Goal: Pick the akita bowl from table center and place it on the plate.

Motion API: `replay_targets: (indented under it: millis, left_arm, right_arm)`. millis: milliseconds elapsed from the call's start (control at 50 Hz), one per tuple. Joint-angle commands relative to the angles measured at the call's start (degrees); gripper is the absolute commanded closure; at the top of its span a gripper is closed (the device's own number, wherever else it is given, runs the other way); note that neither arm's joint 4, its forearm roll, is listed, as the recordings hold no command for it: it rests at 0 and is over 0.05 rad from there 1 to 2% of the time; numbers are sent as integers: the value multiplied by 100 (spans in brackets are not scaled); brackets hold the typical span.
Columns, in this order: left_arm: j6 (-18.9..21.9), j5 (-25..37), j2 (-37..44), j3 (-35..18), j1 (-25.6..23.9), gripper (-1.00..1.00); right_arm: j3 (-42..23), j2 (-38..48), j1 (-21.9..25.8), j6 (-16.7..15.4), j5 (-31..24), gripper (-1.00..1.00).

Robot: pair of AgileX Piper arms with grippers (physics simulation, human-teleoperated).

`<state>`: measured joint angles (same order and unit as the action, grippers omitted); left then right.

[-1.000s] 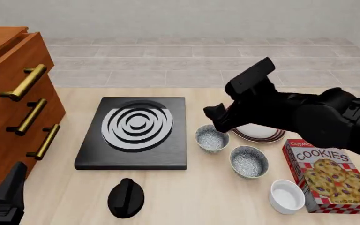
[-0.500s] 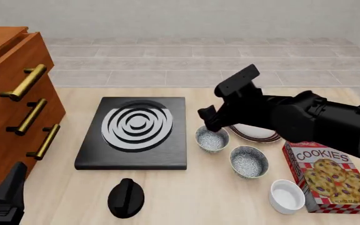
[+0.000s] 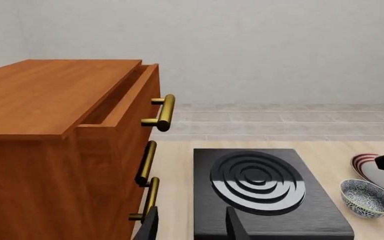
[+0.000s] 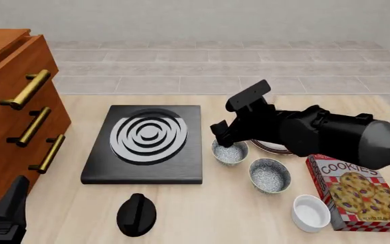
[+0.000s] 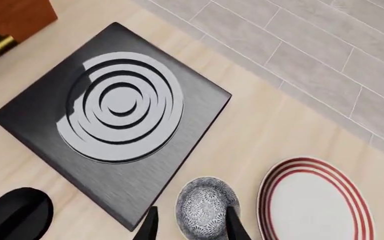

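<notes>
Now my right gripper (image 5: 190, 225), fingers apart, is still above the akita bowl (image 5: 205, 206); next I lower further to the bowl, then close.

a pale wood table (image 4: 202, 213) fills the foreground. beyond its far edge lies a grey tiled floor (image 4: 202, 66), which meets a plain light grey wall (image 4: 202, 20). at the left stands a reddish-brown wooden cabinet (image 4: 5, 117) with brass bar handles (image 4: 27, 89). the light is soft and even.
</notes>
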<state>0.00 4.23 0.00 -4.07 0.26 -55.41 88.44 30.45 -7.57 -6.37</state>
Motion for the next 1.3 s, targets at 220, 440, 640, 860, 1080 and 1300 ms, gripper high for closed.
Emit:
replay_targets:
  millis: [220, 440, 640, 860, 1080, 1300]
  left_arm:
    - [0, 0, 0, 0, 0, -100]
    - [0, 0, 0, 0, 0, -100]
    - [0, 1, 0, 0, 0, -100]
    - [0, 0, 0, 0, 0, -100]
    - [-1, 0, 0, 0, -1, -100]
    - [0, 0, 0, 0, -1, -100]
  right_arm:
    - [102, 259, 24, 65, 235, -100]
    - [216, 342, 69, 146, 373, -100]
    - [243, 462, 7, 144, 469, -100]
    - [303, 594, -14, 147, 623, -100]
    - [299, 693, -23, 147, 708, -100]
    - [306, 797, -24, 159, 792, -100]
